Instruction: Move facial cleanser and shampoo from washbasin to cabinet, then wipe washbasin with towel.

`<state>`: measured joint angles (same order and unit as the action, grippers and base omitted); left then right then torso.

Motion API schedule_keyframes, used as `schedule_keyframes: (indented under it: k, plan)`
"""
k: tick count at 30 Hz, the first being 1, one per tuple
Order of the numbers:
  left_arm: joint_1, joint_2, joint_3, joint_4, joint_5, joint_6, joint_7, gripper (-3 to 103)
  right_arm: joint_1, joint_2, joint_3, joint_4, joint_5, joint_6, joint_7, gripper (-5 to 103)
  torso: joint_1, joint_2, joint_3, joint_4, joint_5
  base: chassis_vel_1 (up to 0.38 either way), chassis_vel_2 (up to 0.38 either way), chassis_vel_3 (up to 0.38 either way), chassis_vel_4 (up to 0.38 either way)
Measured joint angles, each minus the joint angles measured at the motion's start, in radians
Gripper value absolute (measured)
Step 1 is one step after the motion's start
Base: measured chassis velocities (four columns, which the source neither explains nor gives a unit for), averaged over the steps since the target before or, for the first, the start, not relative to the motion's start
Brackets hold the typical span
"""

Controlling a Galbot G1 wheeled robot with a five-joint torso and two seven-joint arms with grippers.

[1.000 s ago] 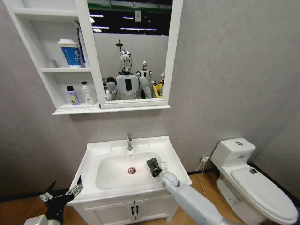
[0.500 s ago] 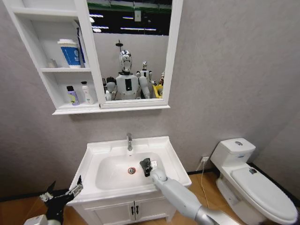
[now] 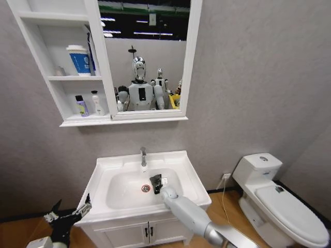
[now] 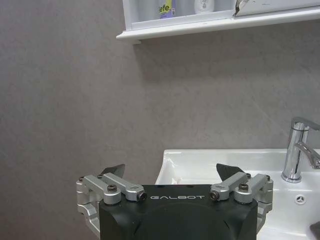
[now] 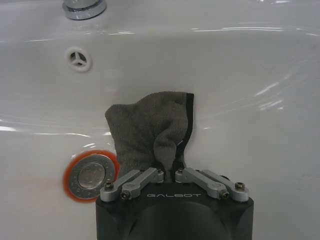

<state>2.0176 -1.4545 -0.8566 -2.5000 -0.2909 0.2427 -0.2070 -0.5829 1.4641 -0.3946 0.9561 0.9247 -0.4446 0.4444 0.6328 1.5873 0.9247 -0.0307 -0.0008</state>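
I see the towel (image 5: 150,132), a dark grey cloth, pressed on the white floor of the washbasin (image 3: 186,170), just beside the red-ringed drain (image 5: 91,174). Bare basin slope lies open around it, up to the faucet (image 3: 143,156) at the back rim. My right claw (image 5: 172,172) is clenched on the towel's bunched end, its arm reaching in over the front rim. My left claw (image 4: 170,172) hangs released, fingers spread, low beside the washbasin's left edge. Above, two bottles (image 3: 88,104) stand on the cabinet (image 3: 62,77) shelf.
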Motion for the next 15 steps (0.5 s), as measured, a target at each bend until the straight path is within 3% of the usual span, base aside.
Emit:
schedule_keyframes:
  k: [7,10,15]
  plan:
    - [0.000,0.000,0.000,0.000,0.000,0.000,0.000,100,0.032,0.075,-0.002,-0.059,0.085,-0.039,-0.030,5,0.000,-0.001,0.001,0.0005,0.0005,0.000,0.000,0.000,0.000]
    - [0.000,0.000,0.000,0.000,0.000,0.000,0.000,100,0.037,0.097,-0.007,-0.062,0.115,-0.051,-0.038,5,0.001,-0.001,0.001,-0.0005,-0.0007,0.000,0.000,0.000,0.000]
    - [0.000,0.000,0.000,0.000,0.000,0.000,0.000,100,0.037,0.139,-0.015,-0.047,0.175,-0.065,-0.068,5,0.001,-0.001,0.001,0.0008,0.0003,0.000,0.000,0.000,0.000]
